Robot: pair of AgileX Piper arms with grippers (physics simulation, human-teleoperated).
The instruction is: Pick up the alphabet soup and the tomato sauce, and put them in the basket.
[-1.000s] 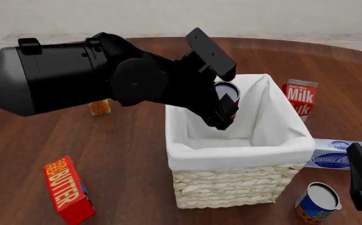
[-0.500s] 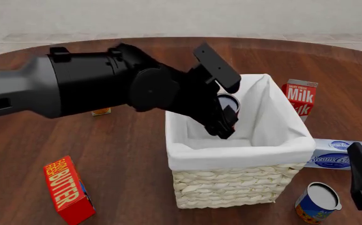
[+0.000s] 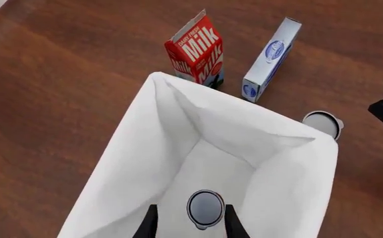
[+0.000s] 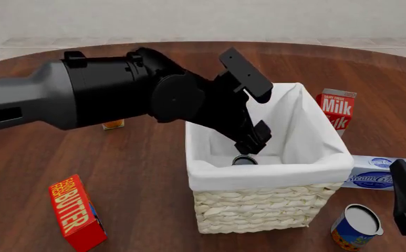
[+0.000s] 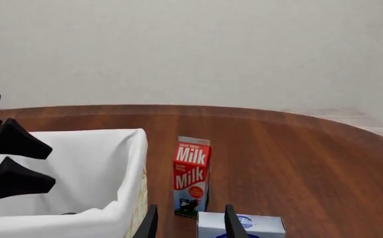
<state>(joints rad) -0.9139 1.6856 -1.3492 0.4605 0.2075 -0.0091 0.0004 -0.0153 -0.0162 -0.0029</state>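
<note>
Starting at the left, there's a red butter box (image 4: 76, 212) lying near the front edge of the table (image 4: 139, 168), and a small orange carton (image 4: 114, 124) peeks out from under the left arm further back. The left gripper (image 4: 253, 137) hangs over the basket (image 4: 259, 207) with its fingers spread apart and nothing between them. Right below it, the tomato sauce (image 4: 245, 160) sits on the basket floor near the front wall; from the front only its dark round top shows above the white lining, and in the left wrist view (image 3: 206, 208) it's a grey lid with a dark rim, seen between the finger tips but not touching them. The basket is pale wicker with white cloth folded over the rim.

Right of the basket, a red milk carton (image 4: 337, 107) stands at the far side, and a blue-white cream cheese box (image 4: 383, 172) lies closer. The alphabet soup (image 4: 355, 227) stands on the table at the near right, blue label, orange-yellow bottom, pale silver lid. The right gripper (image 5: 187, 220) is beside it, jaws apart, holding nothing.
</note>
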